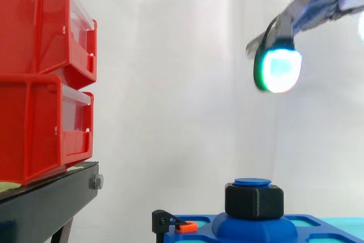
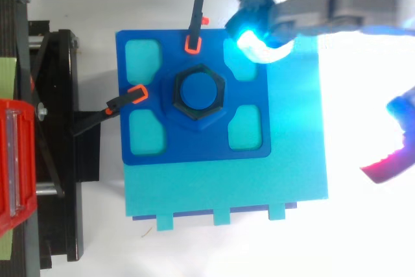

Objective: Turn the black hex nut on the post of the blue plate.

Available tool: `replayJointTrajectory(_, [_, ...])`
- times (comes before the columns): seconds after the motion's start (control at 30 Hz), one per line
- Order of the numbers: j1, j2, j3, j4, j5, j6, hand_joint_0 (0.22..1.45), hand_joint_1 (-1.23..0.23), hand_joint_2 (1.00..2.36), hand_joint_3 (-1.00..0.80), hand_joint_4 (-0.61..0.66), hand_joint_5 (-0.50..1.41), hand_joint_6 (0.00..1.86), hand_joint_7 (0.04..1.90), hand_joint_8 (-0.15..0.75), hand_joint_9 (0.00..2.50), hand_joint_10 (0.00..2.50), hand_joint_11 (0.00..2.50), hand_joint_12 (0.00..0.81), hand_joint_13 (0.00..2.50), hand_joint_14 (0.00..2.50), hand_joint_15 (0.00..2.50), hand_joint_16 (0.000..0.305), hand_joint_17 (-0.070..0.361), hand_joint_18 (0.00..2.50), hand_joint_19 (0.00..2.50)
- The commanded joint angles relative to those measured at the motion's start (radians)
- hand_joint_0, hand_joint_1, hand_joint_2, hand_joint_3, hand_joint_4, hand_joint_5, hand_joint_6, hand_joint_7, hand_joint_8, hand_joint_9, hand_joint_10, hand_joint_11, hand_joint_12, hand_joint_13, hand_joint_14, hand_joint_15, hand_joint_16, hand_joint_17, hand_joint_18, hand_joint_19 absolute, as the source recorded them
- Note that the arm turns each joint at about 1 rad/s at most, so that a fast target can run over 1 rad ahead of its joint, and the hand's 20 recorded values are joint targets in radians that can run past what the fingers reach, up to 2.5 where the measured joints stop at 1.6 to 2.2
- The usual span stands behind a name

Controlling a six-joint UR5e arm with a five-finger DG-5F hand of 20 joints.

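Two red bins (image 1: 40,78) stacked on black stand (image 1: 51,203), left of the blue plate (image 2: 149,144) in side view; white curtain (image 1: 182,72) behind. Plate sits on teal base (image 2: 227,186) on pale counter (image 2: 104,251), w/ orange-tipped black clamps (image 2: 194,24) on its top & stand-side edges in top view. Black hex nut (image 2: 176,95) is on the post (image 2: 198,90) at plate centre, post's blue cap showing above nut. Hand (image 1: 318,1) is well above plate, fingers apart, nothing held. Cyan fingertip (image 2: 256,34) is over plate's top-right corner, clear of nut; a magenta one is right of plate.
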Motion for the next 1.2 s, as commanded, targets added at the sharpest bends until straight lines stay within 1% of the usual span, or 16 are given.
replayJointTrajectory(0.0, [0.023,0.121,-0.295,0.15,0.058,0.107,0.39,-0.42,1.0,-0.5,0.18,-0.2,0.5,0.64,0.208,0.18,0.0,0.0,0.372,0.0,0.0,0.04,0.059,0.134,0.0,0.16])
replayJointTrajectory(0.03, [0.026,0.136,-0.319,0.173,0.072,0.129,0.39,-0.42,1.0,-0.5,0.18,-0.2,0.5,0.63,0.205,0.18,0.0,0.0,0.37,0.0,0.0,0.03,0.059,0.133,0.0,0.16])
replayJointTrajectory(0.07, [0.032,0.163,-0.372,0.213,0.098,0.175,0.39,-0.42,1.0,-0.5,0.18,-0.2,0.5,0.63,0.204,0.18,0.0,0.0,0.368,0.0,0.0,0.03,0.059,0.133,0.0,0.16])
replayJointTrajectory(0.1, [0.037,0.177,-0.393,0.228,0.108,0.192,0.39,-0.42,1.0,-0.5,0.18,-0.2,0.5,0.63,0.204,0.18,0.0,0.0,0.368,0.0,0.0,0.04,0.059,0.132,0.0,0.16])
replayJointTrajectory(0.13, [0.046,0.206,-0.442,0.277,0.141,0.257,0.39,-0.42,1.0,-0.5,0.18,-0.2,0.5,0.63,0.203,0.18,0.0,0.0,0.367,0.0,0.0,0.03,0.058,0.131,0.0,0.16])
replayJointTrajectory(0.2, [0.057,0.225,-0.476,0.318,0.168,0.333,0.4,-0.42,1.0,-0.5,0.18,-0.2,0.5,0.63,0.2,0.18,0.0,0.0,0.364,0.0,0.0,0.03,0.058,0.13,0.0,0.16])
replayJointTrajectory(0.3, [0.068,0.228,-0.49,0.317,0.185,0.415,0.4,-0.42,1.0,-0.5,0.17,-0.2,0.5,0.63,0.201,0.18,0.0,0.0,0.362,0.0,0.0,0.03,0.058,0.13,0.0,0.16])
replayJointTrajectory(0.37, [0.072,0.228,-0.49,0.314,0.185,0.443,0.4,-0.42,1.0,-0.5,0.17,-0.2,0.5,0.63,0.2,0.18,0.0,0.0,0.36,0.0,0.0,0.03,0.057,0.129,0.0,0.16])
replayJointTrajectory(0.4, [0.077,0.228,-0.49,0.312,0.188,0.488,0.4,-0.42,1.0,-0.5,0.18,-0.2,0.5,0.63,0.201,0.18,0.0,0.0,0.36,0.0,0.0,0.03,0.057,0.129,0.0,0.16])
replayJointTrajectory(0.47, [0.078,0.226,-0.49,0.312,0.191,0.527,0.4,-0.42,1.0,-0.5,0.18,-0.2,0.5,0.63,0.2,0.18,0.0,0.0,0.358,0.0,0.0,0.03,0.057,0.128,0.0,0.16])
replayJointTrajectory(0.57, [0.085,0.228,-0.49,0.315,0.205,0.641,0.41,-0.42,1.0,-0.5,0.18,-0.2,0.5,0.63,0.199,0.19,0.0,0.0,0.357,0.0,0.0,0.04,0.057,0.128,0.0,0.16])
replayJointTrajectory(0.7, [0.086,0.226,-0.49,0.318,0.208,0.687,0.41,-0.44,1.0,-0.5,0.17,-0.2,0.5,0.62,0.193,0.18,0.0,0.0,0.352,0.0,0.0,0.03,0.056,0.125,0.0,0.15])
replayJointTrajectory(0.87, [0.088,0.226,-0.49,0.321,0.208,0.687,0.42,-0.46,1.0,-0.5,0.17,-0.2,0.5,0.61,0.184,0.17,0.0,0.0,0.345,0.0,0.0,0.03,0.055,0.123,0.0,0.14])
replayJointTrajectory(1.0, [0.088,0.226,-0.49,0.352,0.208,0.69,0.42,-0.47,1.0,-0.5,0.16,-0.2,0.5,0.61,0.173,0.12,0.0,0.0,0.339,0.0,0.0,0.03,0.053,0.119,0.0,0.14])
replayJointTrajectory(1.1, [0.088,0.226,-0.49,0.364,0.21,0.687,0.42,-0.45,1.0,-0.5,0.08,-0.24,0.5,0.6,0.143,0.0,0.0,0.0,0.325,0.0,0.0,0.04,0.051,0.115,0.0,0.16])
replayJointTrajectory(1.17, [0.088,0.226,-0.49,0.367,0.208,0.687,0.42,-0.44,1.0,-0.5,0.06,-0.25,0.5,0.6,0.136,0.0,0.0,0.0,0.324,0.0,0.0,0.04,0.05,0.113,0.0,0.15])
